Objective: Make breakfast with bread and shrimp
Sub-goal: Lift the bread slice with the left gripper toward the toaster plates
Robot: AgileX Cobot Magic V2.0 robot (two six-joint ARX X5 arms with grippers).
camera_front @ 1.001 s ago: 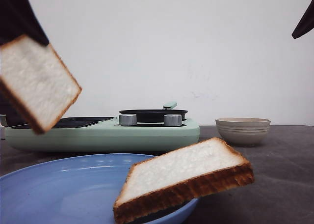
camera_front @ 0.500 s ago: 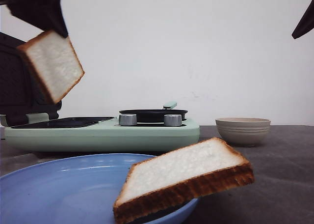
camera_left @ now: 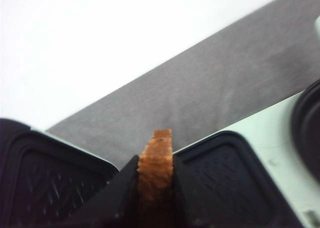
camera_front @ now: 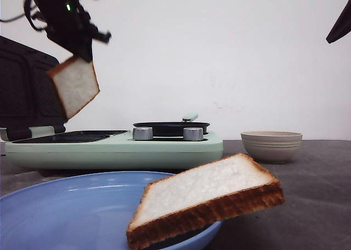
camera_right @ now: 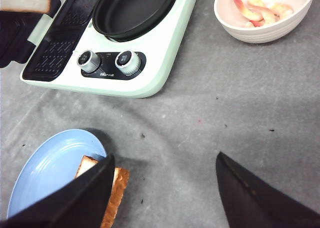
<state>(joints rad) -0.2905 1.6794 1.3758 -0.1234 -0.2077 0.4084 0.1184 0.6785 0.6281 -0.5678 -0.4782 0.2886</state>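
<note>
Left black gripper (camera_front: 82,52) raised over the open, pale green tabletop cooker (camera_front: 115,149), jaws clamped on the top crust of one square white bread slice with brown crust (camera_front: 74,85), which hangs tilted below the fingers, above the cooker's ridged black grill plate (camera_front: 68,136). Second square white bread slice (camera_front: 205,203) leans on the rim of the round blue plate (camera_front: 66,206), nearest the camera. Small orange-red curved shrimp (camera_right: 252,10) sit in the beige ribbed bowl (camera_right: 260,30), right of the cooker. Right black gripper (camera_right: 165,183) spread wide, holding nothing, above the grey table (camera_right: 240,108).
</note>
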